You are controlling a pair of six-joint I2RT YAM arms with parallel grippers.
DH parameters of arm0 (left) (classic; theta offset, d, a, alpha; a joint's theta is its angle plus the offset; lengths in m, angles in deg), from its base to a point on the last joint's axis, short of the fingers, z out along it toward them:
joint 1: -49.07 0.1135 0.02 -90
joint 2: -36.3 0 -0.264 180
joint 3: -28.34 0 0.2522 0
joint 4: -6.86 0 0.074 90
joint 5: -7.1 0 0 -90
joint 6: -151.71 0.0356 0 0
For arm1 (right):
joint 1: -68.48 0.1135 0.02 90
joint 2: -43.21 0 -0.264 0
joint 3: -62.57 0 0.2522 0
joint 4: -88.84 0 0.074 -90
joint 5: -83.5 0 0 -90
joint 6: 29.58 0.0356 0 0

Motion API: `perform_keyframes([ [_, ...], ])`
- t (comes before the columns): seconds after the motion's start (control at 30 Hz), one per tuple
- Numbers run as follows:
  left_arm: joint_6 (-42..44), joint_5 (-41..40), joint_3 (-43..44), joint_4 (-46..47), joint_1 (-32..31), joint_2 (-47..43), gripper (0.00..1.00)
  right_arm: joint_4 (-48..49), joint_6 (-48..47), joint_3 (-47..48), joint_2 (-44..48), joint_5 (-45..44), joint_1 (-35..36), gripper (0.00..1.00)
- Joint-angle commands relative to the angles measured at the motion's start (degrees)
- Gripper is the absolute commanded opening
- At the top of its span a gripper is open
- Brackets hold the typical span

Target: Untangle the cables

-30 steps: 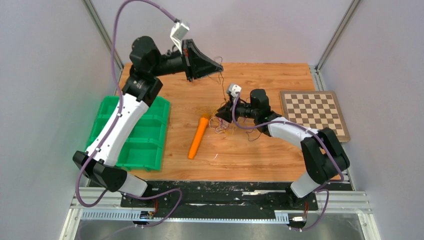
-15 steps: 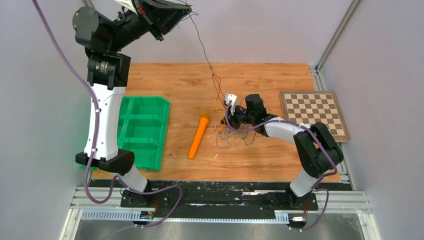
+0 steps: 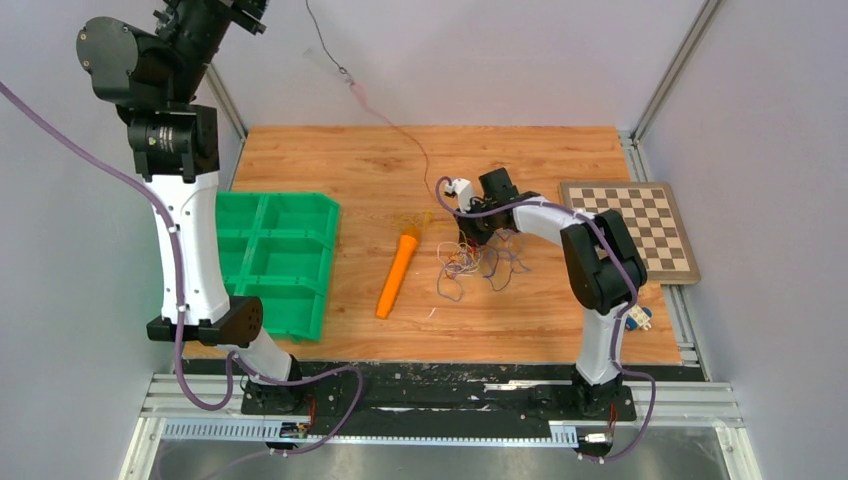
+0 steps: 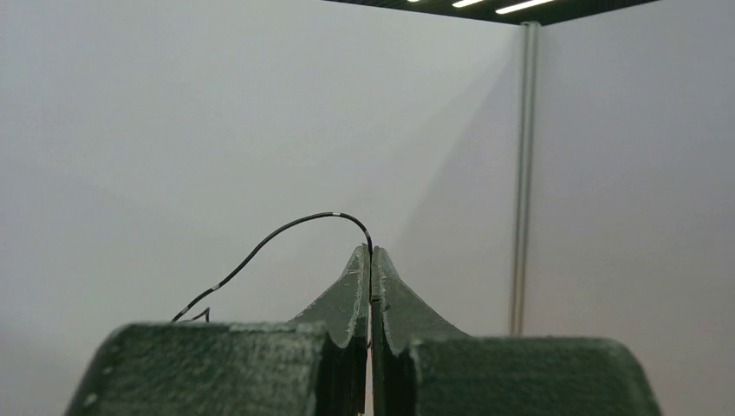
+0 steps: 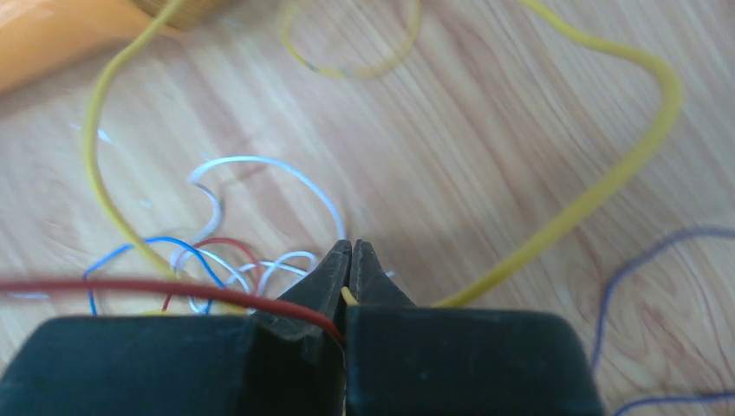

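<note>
Cables (image 3: 468, 262) pinched, left arm (image 3: 185, 230) upright, right bent

Grey walls (image 3: 500, 60), wooden table (image 3: 330, 160) (ceiling lights (image 4: 520, 5) on).

Overhead, the left arm (image 3: 180, 200) is running off the frame at eleven o'clock, taking its gripper with it. In the left wrist view the dark wire (image 4: 334, 215) is dipping behind the left gripper (image 4: 371, 260) at eight o'clock. In the right wrist view the marker (image 5: 52, 35) is getting cropped at ten o'clock, a red wire (image 5: 130, 284) is blurring near the lens, and a purple wire (image 5: 643, 254) is leaving at three o'clock. A blue-white speck (image 3: 637, 319) is looking too small to name.
</note>
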Motion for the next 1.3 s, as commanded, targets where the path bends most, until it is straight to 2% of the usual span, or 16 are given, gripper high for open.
perform_keyframes([
  [0.0, 3.6, -9.2, -0.2, 1.2, 3.0, -1.8, 0.0, -15.7, -4.3, 5.4, -3.5, -4.8, -4.0, 0.0],
  [0.13, 5.4, -13.9, -0.9, 0.8, 6.3, -2.5, 0.0, -22.1, -6.1, 7.1, -6.9, -5.9, -5.5, 0.0],
  [0.3, 10.7, -18.8, -1.9, -3.2, 9.2, -3.7, 0.0, -23.5, -5.1, 7.5, -8.2, -5.3, -6.8, 0.0],
  [0.43, 12.0, -17.1, -6.0, -7.1, 13.1, -6.3, 0.0, -24.1, -4.9, 7.6, -7.1, -2.2, -7.1, 0.0],
  [0.63, 19.5, -14.3, -31.4, -8.1, 18.9, -16.8, 0.0, -25.3, -4.1, 9.3, -4.1, 3.9, -7.2, 0.0],
  [0.83, 26.3, -13.3, -51.5, -5.0, 25.1, -23.8, 0.0, -29.5, -3.7, 12.6, -2.0, 9.5, -7.1, 0.0],
  [1.07, 29.3, -11.5, -66.3, 0.5, 29.9, -25.3, 0.0, -35.4, -5.7, 16.1, -1.8, 12.3, -7.2, 0.0],
  [1.27, 33.4, -12.2, -70.9, 6.0, 30.0, -24.8, 0.0, -40.4, -9.2, 19.7, -2.3, 12.8, -7.2, 0.0],
])
